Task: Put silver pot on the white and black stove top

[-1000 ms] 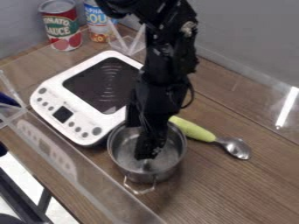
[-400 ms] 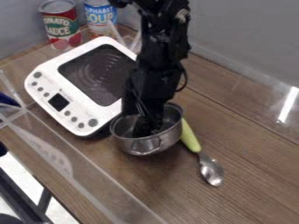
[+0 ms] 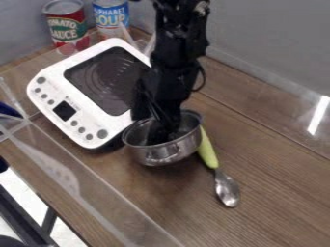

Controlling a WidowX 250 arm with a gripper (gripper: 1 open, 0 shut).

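Camera view: a wooden bench [image 3: 258, 188] seen from above at an angle, with pale walls behind it.
Pot [image 3: 167, 143]: round, shiny steel, tipped with its near side raised off the bench, just beside the stove's front corner and not on the stove; a loop handle shows at its near rim.
Stove [image 3: 91, 90]: white and square with rounded corners, set at a slant to the left of the pot; its black glass centre faces up, and a row of buttons and a small dark display run along its front edge.
Gripper [image 3: 157, 123]: black, coming down from the top of the view and reaching into the pot; its fingers stand apart, open, and whether they touch the pot's wall cannot be made out.
Spoon [image 3: 223, 178]: lying on the bench right of the pot, yellow-green handle close by the pot's side, metal bowl toward the viewer.
Cans [image 3: 68, 25]: two at the back left, beyond the stove, one red and white reading "tomato sauce", the other blue and white, partly cut off.
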